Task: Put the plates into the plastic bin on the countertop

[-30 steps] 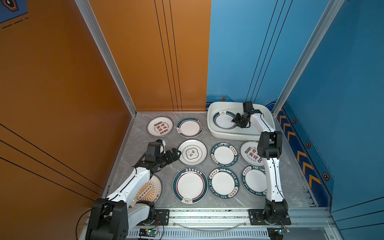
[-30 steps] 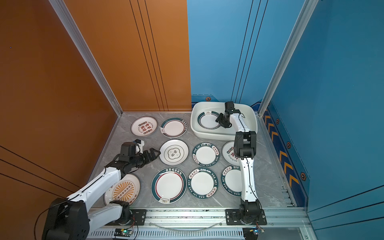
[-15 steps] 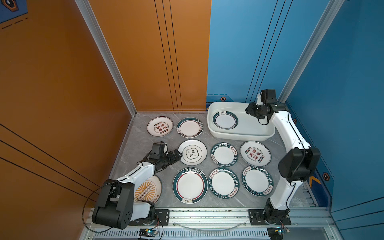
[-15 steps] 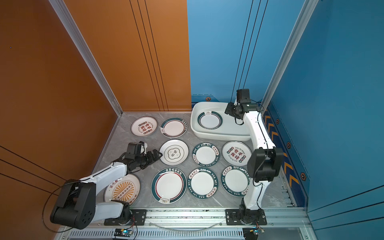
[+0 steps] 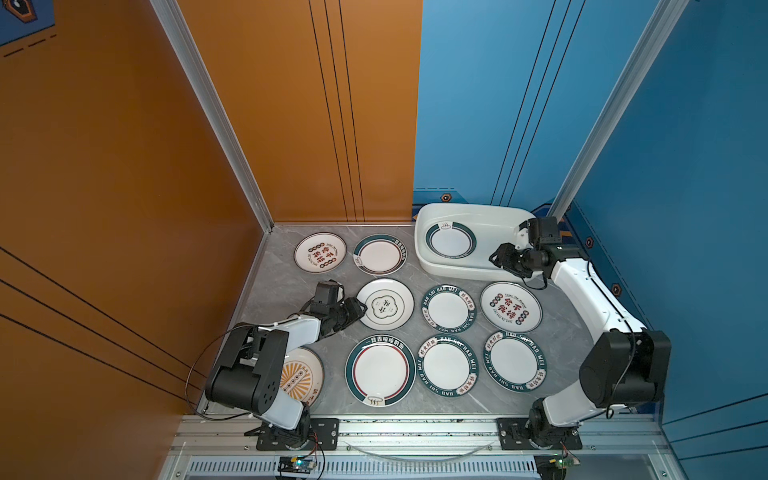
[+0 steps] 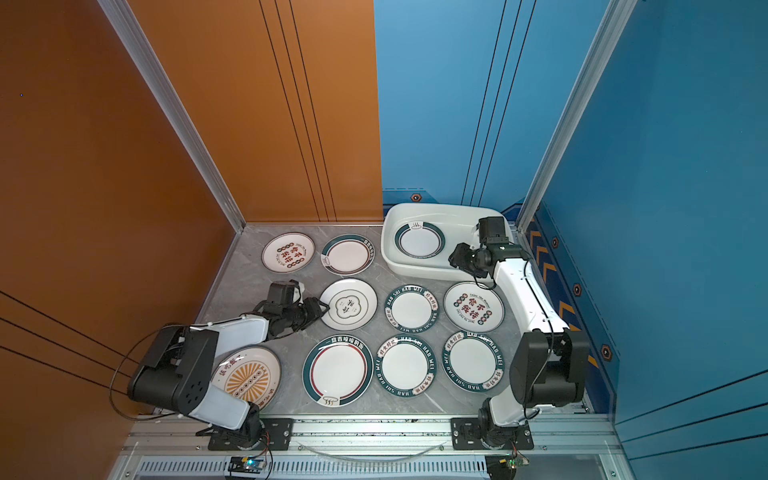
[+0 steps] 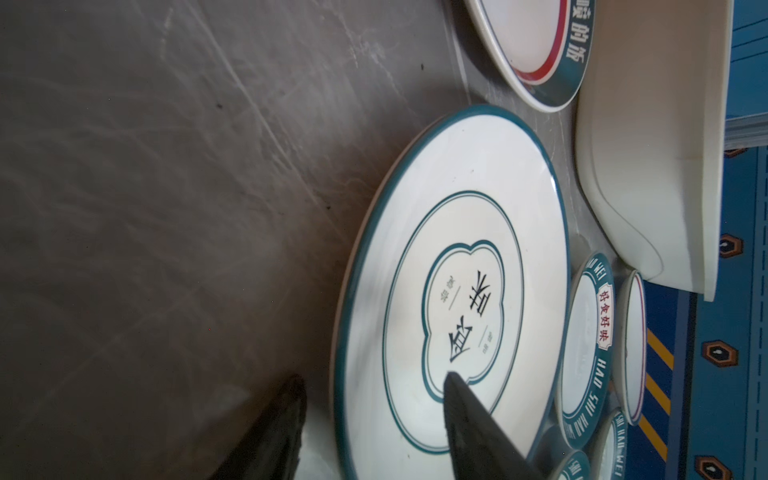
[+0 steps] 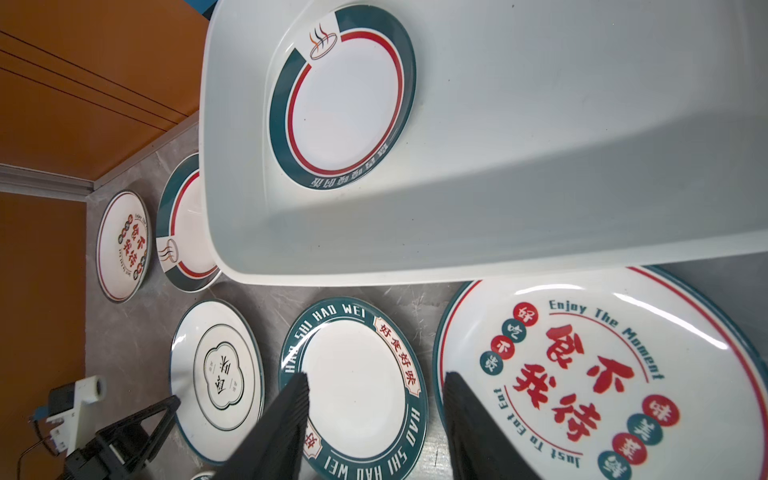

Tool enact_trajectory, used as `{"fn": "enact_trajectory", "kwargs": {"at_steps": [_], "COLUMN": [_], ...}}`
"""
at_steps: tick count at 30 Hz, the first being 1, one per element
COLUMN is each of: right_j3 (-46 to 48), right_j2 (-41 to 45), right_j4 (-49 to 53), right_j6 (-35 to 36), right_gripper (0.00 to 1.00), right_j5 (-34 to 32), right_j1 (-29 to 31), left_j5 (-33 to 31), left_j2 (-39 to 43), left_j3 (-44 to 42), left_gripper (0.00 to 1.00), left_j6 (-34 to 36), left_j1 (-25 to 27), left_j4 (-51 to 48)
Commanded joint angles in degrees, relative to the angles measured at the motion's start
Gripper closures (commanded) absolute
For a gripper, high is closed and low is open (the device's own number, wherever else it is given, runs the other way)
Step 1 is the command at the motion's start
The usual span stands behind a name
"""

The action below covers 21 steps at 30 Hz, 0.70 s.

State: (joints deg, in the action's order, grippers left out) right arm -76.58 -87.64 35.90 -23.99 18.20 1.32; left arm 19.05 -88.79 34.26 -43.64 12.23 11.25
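- Plates filled the grey marble countertop point(image 5: 282, 286) in rows; in both top views nine of them lay flat there, each apart from the next.
- One more, a green-banded plate point(image 5: 451, 244) with a red inner ring, lay flat in the left half of the plastic bin point(image 5: 469, 206), which stood at the back right of the countertop.
- The left gripper point(image 5: 360, 309) sat low at the left edge of the flower-outline plate point(image 5: 385, 304). In the left wrist view one finger point(image 7: 478, 424) lay over the plate's face and the other finger point(image 7: 270, 432) sat outside its rim. Whether the jaws pinched the rim could not be told.
- The right gripper point(image 5: 496, 259) hung above the bin's right end, near its front rim, jaws apart with nothing between them.
- The sunburst plate point(image 5: 301, 376) lay partly hidden under the left arm point(image 5: 291, 332).
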Motion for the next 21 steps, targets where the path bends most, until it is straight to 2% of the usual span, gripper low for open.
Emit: {"fn": "enact_trajectory", "kwargs": {"at_steps": [1, 14, 19, 21], "right_j3": [1.8, 9.6, 11.9, 13.2], "right_j2": [2.8, 7.7, 9.3, 10.1], "right_j4": [-2.1, -3.0, -3.5, -4.3], "right_j6": [-0.4, -0.8, -1.0, -1.1], "right_gripper": [0.46, 0.46, 0.46, 0.46], "right_j5": [1.5, 2.5, 3.8, 5.2], "right_j1": [-0.2, 0.0, 0.2, 0.3], "left_j5": [-0.5, 0.4, 1.5, 2.0], "left_j2": [-2.5, -7.8, -7.4, -7.0], "left_j3": [-0.6, -0.6, -0.8, -1.0], "left_gripper": [0.53, 0.76, 0.93, 0.96], "left_j6": [-0.1, -1.1, -0.9, -0.9], "left_j1": [0.8, 0.9, 0.5, 0.3], "left_j4": [0.5, 4.9, 5.0, 5.1]}}
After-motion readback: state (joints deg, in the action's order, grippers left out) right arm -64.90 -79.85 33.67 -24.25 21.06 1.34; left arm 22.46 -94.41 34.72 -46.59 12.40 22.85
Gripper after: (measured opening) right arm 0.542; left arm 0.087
